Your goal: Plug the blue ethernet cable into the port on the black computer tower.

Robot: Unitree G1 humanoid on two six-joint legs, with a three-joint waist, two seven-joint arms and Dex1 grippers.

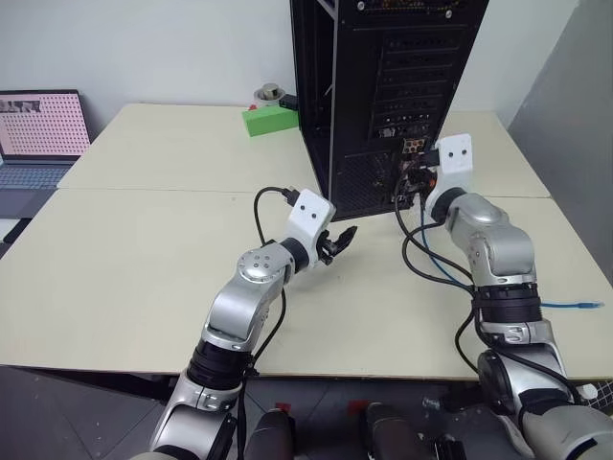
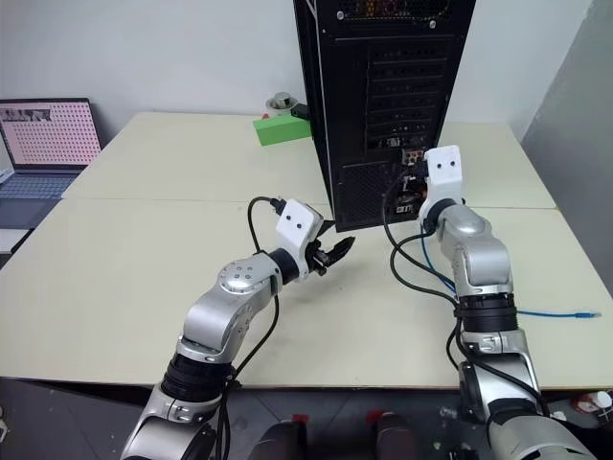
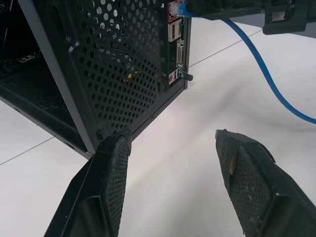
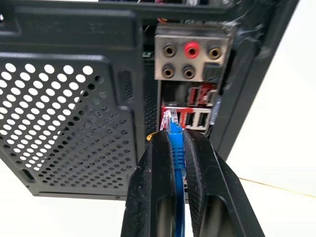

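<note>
The black computer tower (image 1: pixel 383 96) stands upright at the back of the table, its rear facing me. My right gripper (image 4: pixel 173 136) is shut on the blue ethernet cable (image 4: pixel 176 148) just behind its clear plug (image 4: pixel 170 118). The plug's tip is at the red ports below the audio jacks; I cannot tell whether it is seated. The rest of the cable (image 1: pixel 565 305) trails over the table to the right. My left gripper (image 1: pixel 340 241) hovers open and empty, low beside the tower's near corner (image 3: pixel 98 133), left of the right gripper (image 1: pixel 419 180).
A green box (image 1: pixel 268 120) and a small grey round object (image 1: pixel 268 93) sit left of the tower. A laptop (image 1: pixel 38 134) stands open at the far left. Black arm cables (image 1: pixel 412 249) loop over the table below the right gripper.
</note>
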